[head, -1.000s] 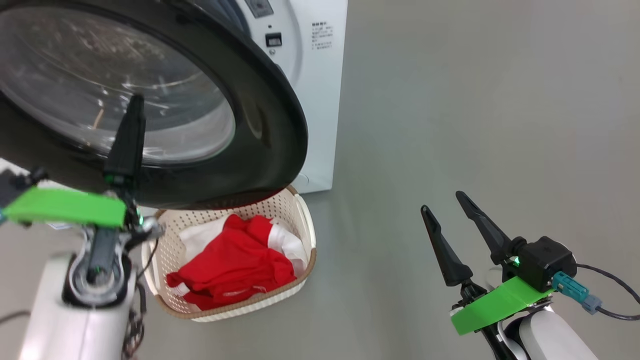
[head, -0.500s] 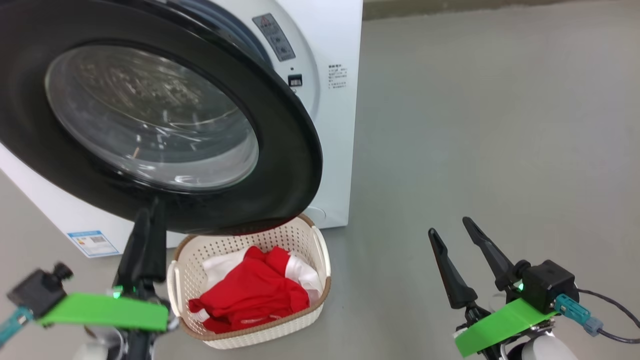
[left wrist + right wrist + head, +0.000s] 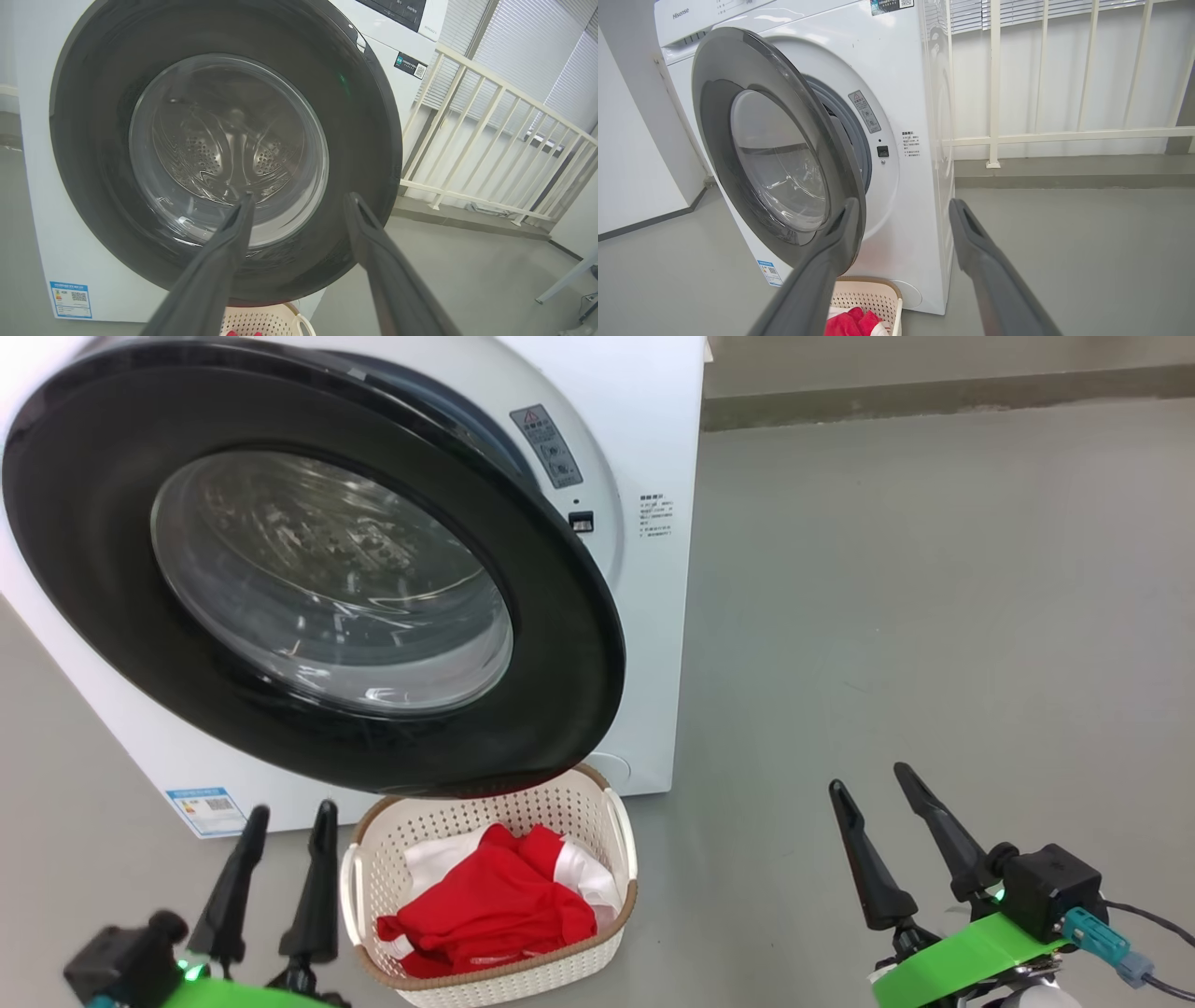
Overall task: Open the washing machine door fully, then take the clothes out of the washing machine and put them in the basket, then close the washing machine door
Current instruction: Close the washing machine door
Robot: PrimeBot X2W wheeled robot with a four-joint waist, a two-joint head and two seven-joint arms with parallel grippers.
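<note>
**A:** Since the clothes (image 3: 495, 905) lie heaped in the basket (image 3: 439, 826), I judge that shutting the washing machine door (image 3: 308, 588) is the step in hand. How does it stand?

**B:** Ajar. It hinges at the head view's left, and its free edge stands off the white front of the washing machine (image 3: 653, 448), above the basket's far rim (clear of it, as far as I can tell). The basket sits on the floor (image 3: 887, 616) just before the machine. Through the glass I see bare steel drum and no red.

**A:** And the pincers?

**B:** Both are wide and empty. The left pincer (image 3: 291, 814) is at door height, in front of the door and well above the basket, with its fingers pointing at the door's lower black rim. The right pincer (image 3: 870, 777) is well apart to the right, over bare floor.

**A:** Which would you use?

**B:** Probably the left, since it faces the door squarely. I would press on the black rim toward the free edge, far from the hinge, where a light push turns the door most. I would keep off the bulging glass, where a finger would likely slide. Follow the door's arc and press until the edge meets the small dark latch slot (image 3: 581, 522), because a door merely resting there may spring back.

**A:** Any risk?

**B:** Clipping the basket's handle, so keep the arm up while pushing.
</note>
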